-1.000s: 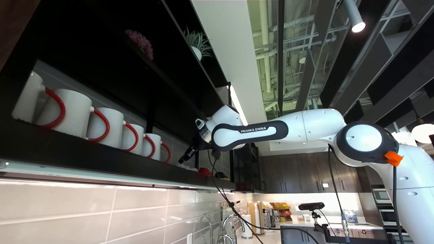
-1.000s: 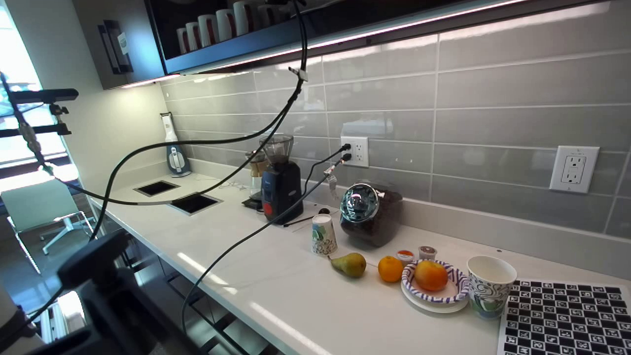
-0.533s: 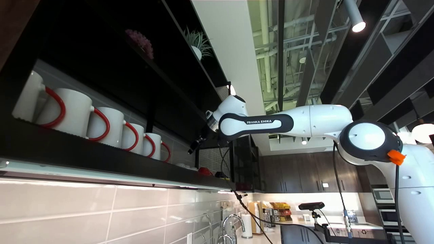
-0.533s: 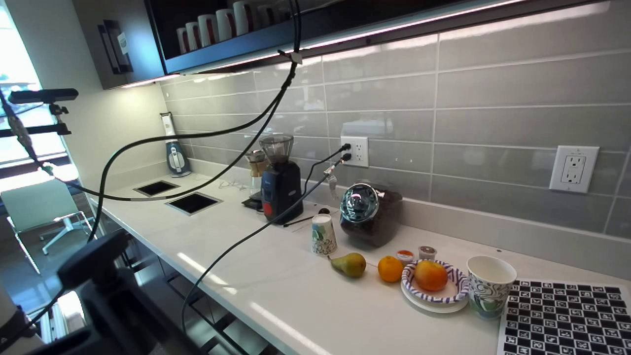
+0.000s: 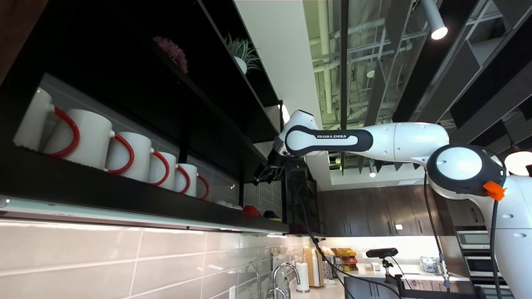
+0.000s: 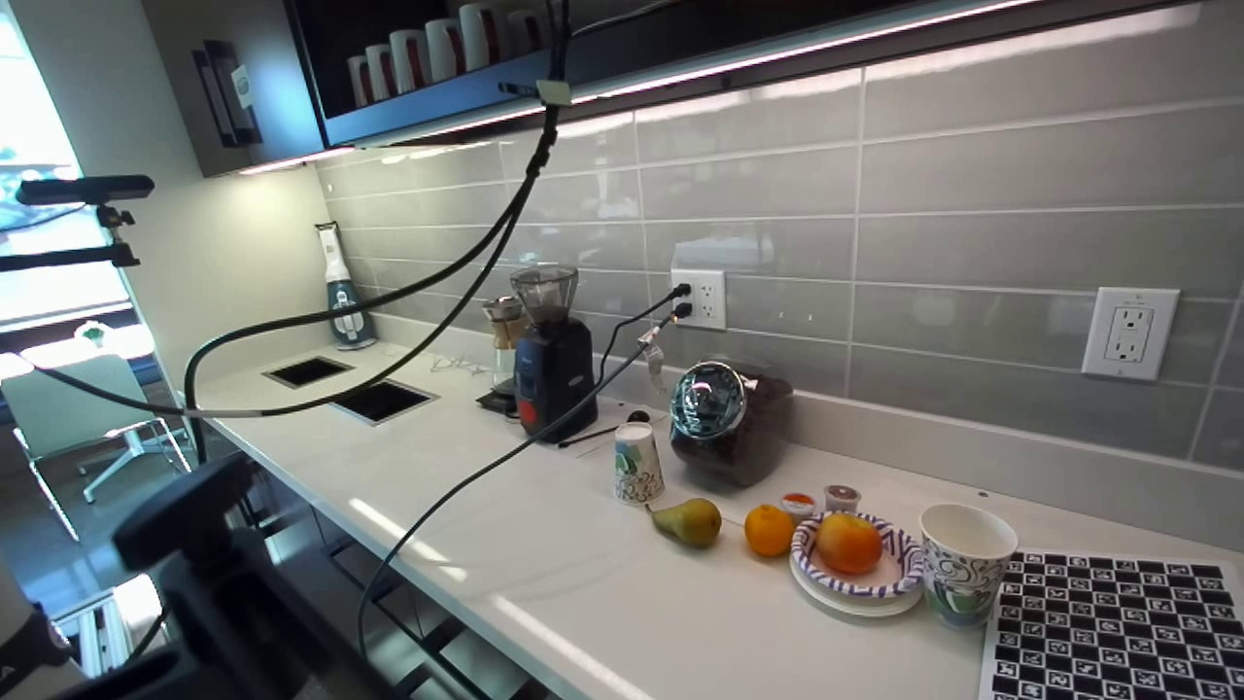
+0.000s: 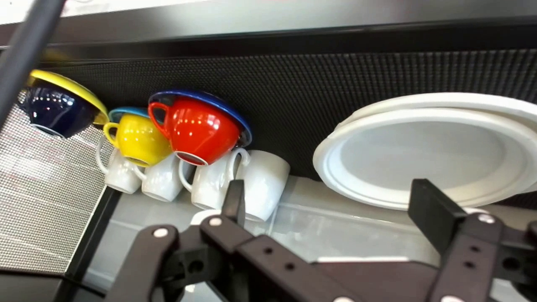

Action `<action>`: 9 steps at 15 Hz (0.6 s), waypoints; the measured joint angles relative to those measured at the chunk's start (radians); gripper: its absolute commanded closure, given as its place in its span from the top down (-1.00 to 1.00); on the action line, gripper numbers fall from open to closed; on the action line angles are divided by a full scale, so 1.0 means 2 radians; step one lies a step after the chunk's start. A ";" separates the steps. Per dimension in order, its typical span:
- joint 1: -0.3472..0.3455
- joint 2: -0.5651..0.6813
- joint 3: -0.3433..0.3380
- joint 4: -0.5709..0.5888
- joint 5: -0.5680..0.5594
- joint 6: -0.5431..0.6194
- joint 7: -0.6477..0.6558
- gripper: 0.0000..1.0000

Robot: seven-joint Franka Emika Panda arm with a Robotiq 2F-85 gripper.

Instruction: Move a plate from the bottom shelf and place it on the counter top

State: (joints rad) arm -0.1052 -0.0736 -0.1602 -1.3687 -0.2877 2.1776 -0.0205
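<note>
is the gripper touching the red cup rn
Apart. In the wrist view, a clear gap lies between the red cup and the open gripper, with white mugs showing through it.

Two round white plates [image 7: 419,153] on the black bottom shelf [image 5: 145,197].
Stacked slightly offset, they lie flat at the right in the wrist view.

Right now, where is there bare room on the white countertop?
On the white countertop, bare patches flank the slanting black cable: one towards the green pear, one towards the black rectangular inset. Crowded: around the purple-rimmed paper dish, between round orange fruit and upright patterned paper cup.
</note>
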 measured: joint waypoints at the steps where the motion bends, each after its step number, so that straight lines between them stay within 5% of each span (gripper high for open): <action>1: 0.000 0.000 0.000 0.000 0.000 -0.001 0.004 1.00; 6: -0.004 0.007 -0.003 0.005 0.001 -0.017 0.033 1.00; 9: -0.026 0.044 -0.022 0.042 0.073 -0.062 0.040 1.00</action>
State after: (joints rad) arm -0.1566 0.0139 -0.2046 -1.2852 -0.1410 2.0534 0.0592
